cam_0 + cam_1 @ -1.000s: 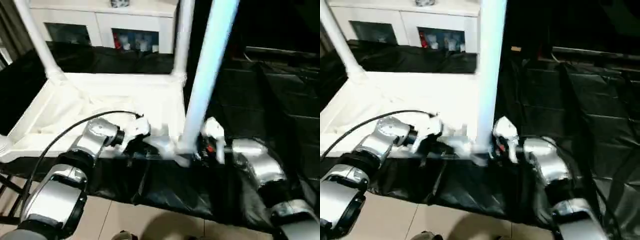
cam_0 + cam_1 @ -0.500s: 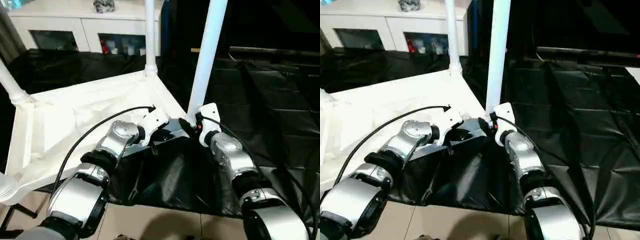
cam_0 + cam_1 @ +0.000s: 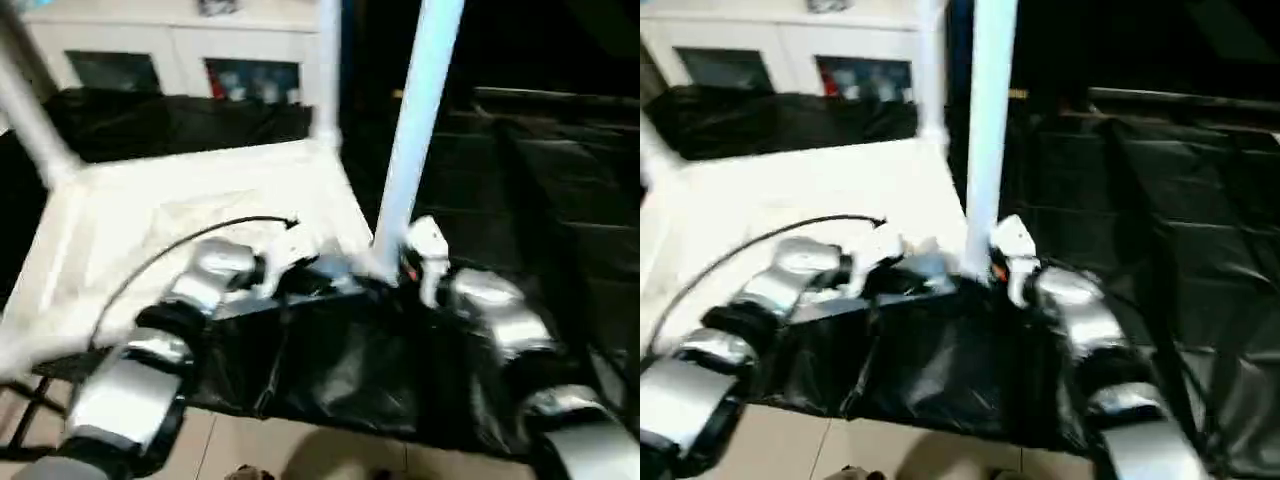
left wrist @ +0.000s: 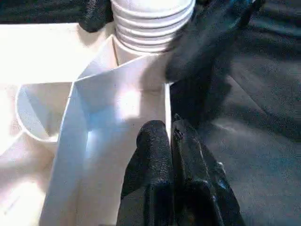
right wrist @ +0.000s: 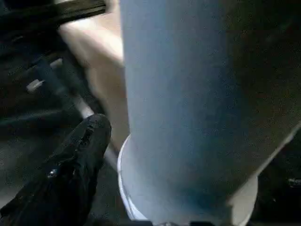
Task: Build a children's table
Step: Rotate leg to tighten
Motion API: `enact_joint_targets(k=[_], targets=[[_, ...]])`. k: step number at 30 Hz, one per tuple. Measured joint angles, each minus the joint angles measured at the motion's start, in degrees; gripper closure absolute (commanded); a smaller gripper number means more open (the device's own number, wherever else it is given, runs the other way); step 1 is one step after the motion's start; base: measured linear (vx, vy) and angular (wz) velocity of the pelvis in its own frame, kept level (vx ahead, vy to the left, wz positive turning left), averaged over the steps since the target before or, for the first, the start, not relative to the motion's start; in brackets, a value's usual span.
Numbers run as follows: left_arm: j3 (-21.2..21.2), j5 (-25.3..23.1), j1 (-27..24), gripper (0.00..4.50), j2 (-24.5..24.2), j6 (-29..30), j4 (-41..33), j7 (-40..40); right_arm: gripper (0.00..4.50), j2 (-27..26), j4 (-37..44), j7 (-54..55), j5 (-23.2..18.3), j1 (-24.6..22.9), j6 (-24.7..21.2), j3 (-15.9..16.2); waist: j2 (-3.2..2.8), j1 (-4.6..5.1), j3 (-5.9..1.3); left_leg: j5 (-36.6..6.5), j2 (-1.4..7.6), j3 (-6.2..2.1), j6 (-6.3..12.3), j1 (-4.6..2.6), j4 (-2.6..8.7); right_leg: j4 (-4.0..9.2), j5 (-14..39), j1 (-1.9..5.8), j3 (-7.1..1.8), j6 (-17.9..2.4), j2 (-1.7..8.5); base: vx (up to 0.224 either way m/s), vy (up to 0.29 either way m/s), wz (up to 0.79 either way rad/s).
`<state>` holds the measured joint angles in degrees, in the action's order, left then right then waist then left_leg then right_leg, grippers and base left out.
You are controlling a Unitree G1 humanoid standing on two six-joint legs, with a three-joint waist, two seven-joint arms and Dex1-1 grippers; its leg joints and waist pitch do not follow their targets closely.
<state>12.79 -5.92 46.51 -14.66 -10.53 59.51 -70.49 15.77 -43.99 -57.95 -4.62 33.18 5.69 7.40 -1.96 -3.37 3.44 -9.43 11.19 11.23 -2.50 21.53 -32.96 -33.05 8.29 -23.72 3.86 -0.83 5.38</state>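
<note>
Leg [image 3: 415,130] upright in tabletop [image 3: 150,230] corner socket (right gripper [image 5: 155,188] spread around it), left gripper [image 4: 170,136] pinching tabletop wall

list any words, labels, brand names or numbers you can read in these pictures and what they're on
None: no text can be read in any view.
The tabletop, the near leg and the cabinet carry no visible print.
The things behind the cabinet's glass doors are too blurred to read.
The small red mark on the right hand is too small and blurred to tell whether it bears writing.
</note>
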Motion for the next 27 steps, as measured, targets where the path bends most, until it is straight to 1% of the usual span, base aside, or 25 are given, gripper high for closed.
enact_joint_targets(k=[4, 6, 7, 8, 10, 14, 15, 16, 17, 21, 23, 25, 27], targets=[[0.66, 0.05, -0.07, 4.50, -1.56, -1.15, 0.01, -4.38, 0.57, 1.84, 1.08, -7.32, 0.00, -0.23, 0.21, 1.79, 0.00, -0.22, 0.00, 0.01, 0.11, 0.10, -0.02, 0.03, -0.10, -0.04, -0.01, -0.01, 0.01, -0.01, -0.01, 0.000, 0.000, 0.00], [0.86, 0.07, -0.16, 4.50, -2.06, -1.40, 0.01, -6.17, 0.84, 2.39, 1.63, -9.71, 0.00, -0.54, 0.22, 2.46, 0.01, -0.21, 0.00, 0.01, 0.12, 0.12, -0.03, 0.03, -0.19, -0.04, -0.01, 0.04, -0.04, -0.01, -0.01, 0.000, 0.000, 0.00], [0.89, 0.09, -0.22, 4.50, -2.29, -1.62, 0.00, -6.91, 0.84, 2.63, 2.07, -10.53, -0.01, -0.69, 0.20, 2.76, 0.01, -0.21, 0.01, 0.01, 0.12, 0.14, -0.03, 0.03, -0.22, -0.03, -0.01, 0.05, -0.06, -0.01, 0.00, 0.000, 0.000, 0.00], [0.97, 0.17, -0.30, 4.50, -2.65, -1.80, 0.00, -8.09, 0.94, 2.96, 2.88, -11.47, -0.11, -1.03, 0.12, 3.21, 0.01, -0.21, 0.00, 0.01, 0.12, 0.15, -0.03, 0.03, -0.24, -0.03, -0.01, 0.07, -0.07, -0.01, 0.00, 0.000, 0.000, 0.00], [1.04, 0.54, -0.54, 4.50, -3.18, -2.00, 0.00, -9.58, 1.03, 3.04, 3.44, -12.83, -0.58, -1.27, -0.05, 3.41, 0.02, -0.21, 0.00, 0.01, 0.12, 0.17, -0.03, 0.02, -0.25, -0.03, -0.01, 0.09, -0.09, -0.01, 0.00, 0.000, 0.000, 0.00], [1.13, 0.60, -0.60, 4.50, -3.74, -2.30, 0.00, -11.54, 1.36, 2.96, 3.52, -14.45, -1.47, -1.32, -0.48, 3.69, 0.02, -0.27, 0.00, 0.01, 0.13, 0.17, -0.03, 0.02, -0.25, -0.04, -0.01, 0.10, -0.09, -0.01, 0.00, 0.000, 0.000, 0.00], [1.13, 0.62, -0.61, 4.50, -3.78, -2.32, 0.00, -11.78, 1.36, 2.96, 3.56, -14.70, -1.53, -1.36, -0.52, 3.69, 0.02, -0.29, 0.00, 0.01, 0.13, 0.17, -0.03, 0.02, -0.25, -0.04, -0.01, 0.10, -0.09, -0.01, 0.00, 0.000, 0.000, 0.00], [1.13, 0.64, -0.61, 4.50, -3.78, -2.33, -0.01, -11.87, 1.56, 2.97, 3.71, -14.85, -1.58, -1.44, -0.62, 3.67, 0.02, -0.32, 0.00, 0.01, 0.13, 0.17, -0.03, 0.03, -0.25, -0.04, -0.01, 0.10, -0.08, -0.01, 0.00, 0.000, 0.000, 0.00], [1.13, 0.68, -0.62, 4.50, -3.78, -2.32, -0.01, -11.92, 1.67, 2.93, 3.95, -14.87, -1.61, -1.63, -0.77, 3.64, 0.02, -0.35, 0.00, 0.01, 0.13, 0.17, -0.03, 0.03, -0.24, -0.04, -0.01, 0.10, -0.08, -0.01, 0.00, 0.000, 0.000, 0.00], [1.08, 0.77, -0.64, 4.50, -3.42, -1.98, -0.02, -11.40, 1.74, 2.45, 5.05, -14.22, -1.97, -2.36, -2.41, 2.93, 0.02, -0.65, 0.00, 0.01, 0.13, 0.17, -0.03, 0.03, -0.24, -0.04, -0.01, 0.10, -0.08, -0.01, 0.00, 0.000, 0.000, 0.00], [1.03, 0.69, -0.64, 4.50, -2.91, -1.68, -0.04, -9.26, 1.76, 1.75, 5.38, -11.83, -2.18, -3.27, -3.37, 1.63, 0.02, -0.79, 0.00, 0.02, 0.14, 0.17, -0.02, 0.02, -0.29, -0.06, -0.01, 0.14, -0.08, -0.01, 0.00, 0.000, 0.000, 0.00], [1.03, 0.24, -0.63, 4.50, -2.25, -1.17, -0.16, -5.90, 1.76, 0.53, 5.45, -7.07, -2.13, -3.81, -4.03, 0.28, 0.04, -0.67, -0.01, 0.02, 0.15, 0.19, -0.03, -0.10, -0.31, -0.06, -0.01, 0.23, -0.10, 0.00, 0.00, 0.000, 0.000, 0.00], [1.02, -0.68, -0.37, 4.50, -1.24, 0.01, -0.28, -1.22, 1.77, -1.13, 4.71, -0.29, -1.63, -3.82, -4.11, -0.93, 0.03, -0.15, -0.01, 0.02, 0.14, 0.18, -0.03, -0.24, -0.33, -0.04, 0.21, 0.34, -0.12, 0.35, 0.01, 0.000, 0.000, 0.00]])
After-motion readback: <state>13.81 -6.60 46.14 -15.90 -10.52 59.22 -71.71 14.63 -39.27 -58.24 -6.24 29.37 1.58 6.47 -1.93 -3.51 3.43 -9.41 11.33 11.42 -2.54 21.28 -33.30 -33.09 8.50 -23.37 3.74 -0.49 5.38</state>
